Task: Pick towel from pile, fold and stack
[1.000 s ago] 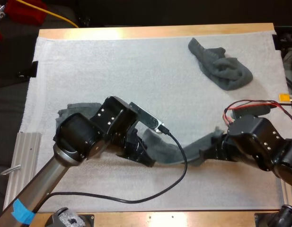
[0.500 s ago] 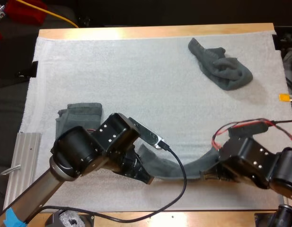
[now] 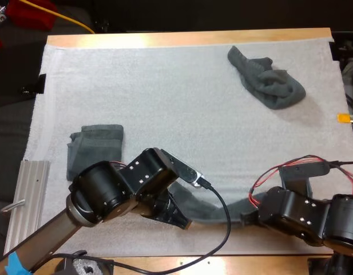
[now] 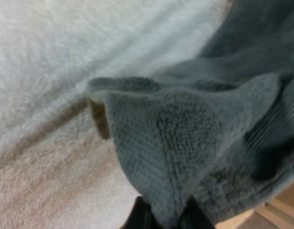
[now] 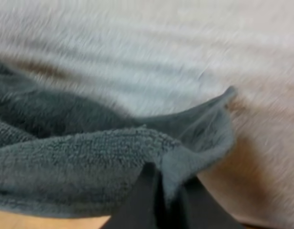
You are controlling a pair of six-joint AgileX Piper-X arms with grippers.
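A dark grey-green towel [image 3: 213, 207] hangs in a sagging band between my two grippers near the mat's front edge. My left gripper [image 3: 179, 217] is shut on the towel's left end; its fingers [image 4: 139, 217] pinch the towel [image 4: 185, 143] at a corner. My right gripper [image 3: 250, 216] is shut on the towel's right end, with its fingers [image 5: 144, 200] pressing a corner of the towel [image 5: 89, 157]. A folded towel stack [image 3: 95, 148] lies on the mat's left side. A crumpled towel [image 3: 268, 80] sits at the far right.
The white mat [image 3: 176, 103] covers the wooden table [image 3: 182, 39]. A ribbed metal rail [image 3: 24, 195] lies off the mat's left edge. Both arms crowd the front edge; the mat's middle and far left are bare.
Both grippers have moved toward the front edge of the mat, dragging the towel with them. The folded stack on the left is now uncovered by my left arm.
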